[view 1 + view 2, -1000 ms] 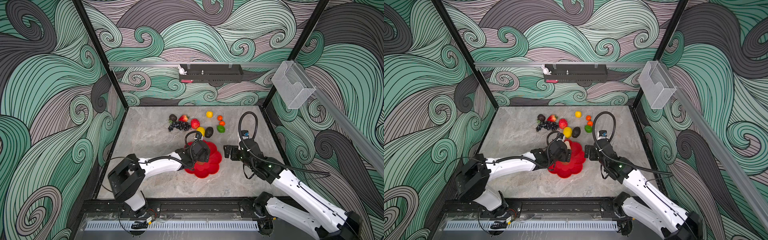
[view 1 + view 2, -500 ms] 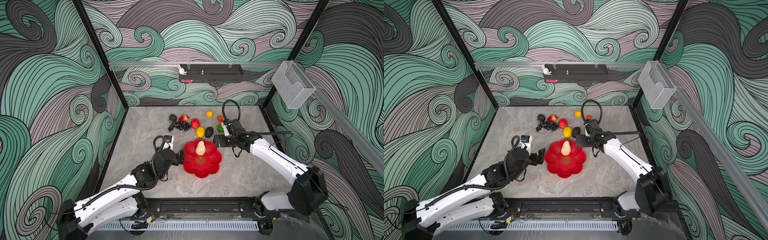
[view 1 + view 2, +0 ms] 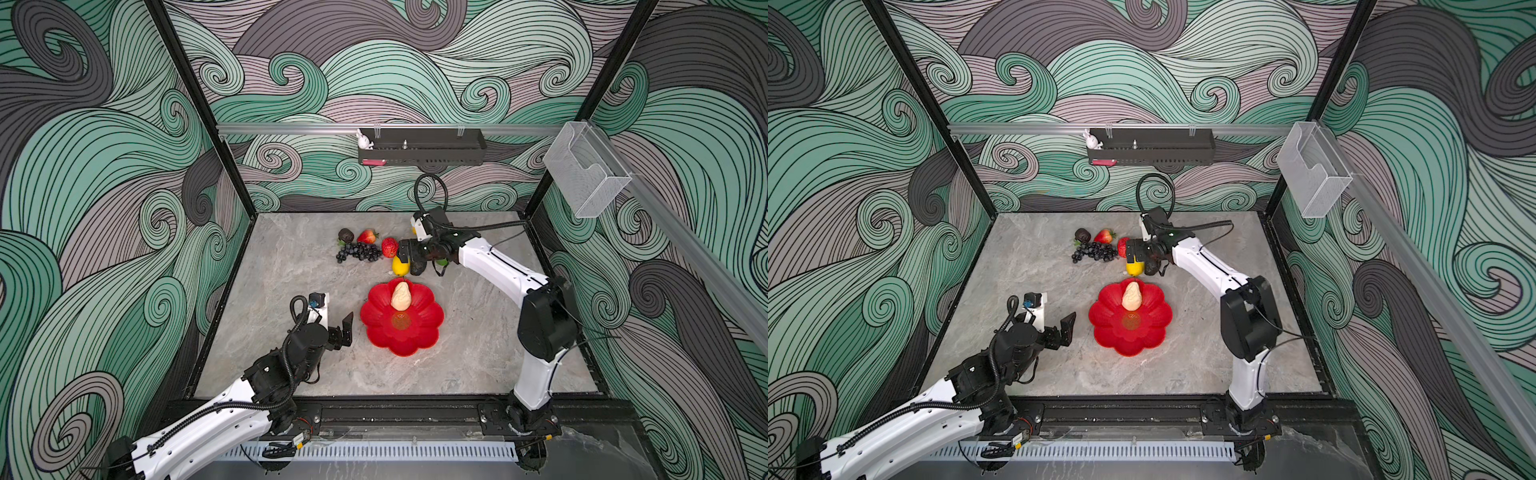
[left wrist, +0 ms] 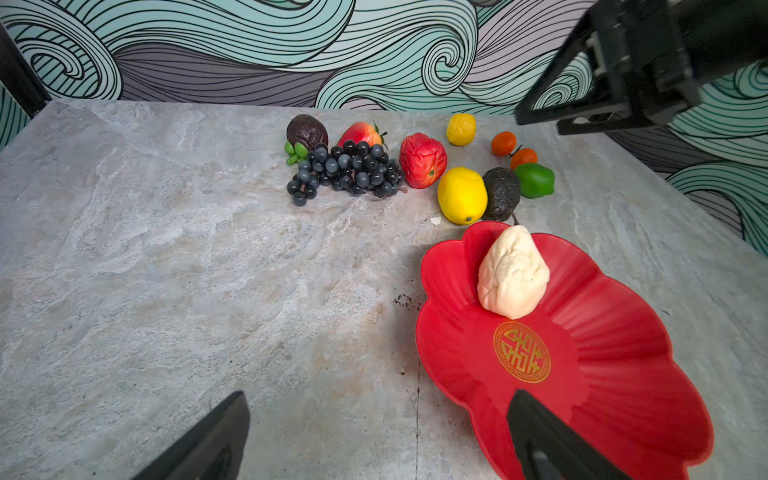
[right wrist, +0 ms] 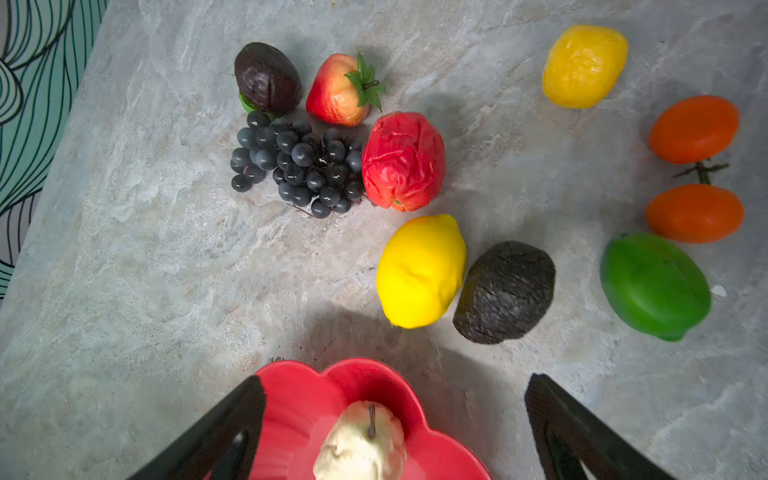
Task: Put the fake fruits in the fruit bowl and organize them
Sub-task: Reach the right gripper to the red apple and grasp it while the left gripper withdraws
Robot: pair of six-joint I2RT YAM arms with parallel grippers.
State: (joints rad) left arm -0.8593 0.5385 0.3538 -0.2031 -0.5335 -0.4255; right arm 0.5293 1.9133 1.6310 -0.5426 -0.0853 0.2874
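- red bowl point(image 3: 415, 338) sits mid-table, on the near side of the fruit cluster. contents?
- one item: pear point(image 3: 401, 296), lying on the far lobes with its stem toward the cluster. gold mark point(image 4: 521, 352) at the centre is bare. a second back the left gripper was down over the bowl and only part of the pear showed. now the pear lies free.
- so that drop is done. left gripper now?
- left gripper point(image 4: 378, 401) has pulled back to the bowl's left, clear of the rim in both top views. jaws wide, nothing in them.
- right one?
- right gripper point(image 5: 395, 386) was just beside the bowl's right edge a second ago and has since swung out over the cluster. jaws wide, empty. lemon point(image 5: 422, 270) and avocado point(image 5: 505, 291) lie side by side, touching, just ahead of them.
- rest of the fruit?
- all on the table point(image 3: 291, 270): apple point(image 5: 403, 162), grapes point(image 5: 299, 166), strawberry point(image 5: 336, 91), dark fruit point(image 5: 268, 77) behind the grapes, small lemon point(image 5: 584, 66), oranges point(image 5: 694, 129) paired on one stem, lime point(image 5: 654, 284). none in the bowl.
- reading?
- judgement only: one in, ten or so to go. the arms look to have traded turns, and the right seems set for the apple. the pear crowds the lobes nearest it, so the next drop wants a different lobe.
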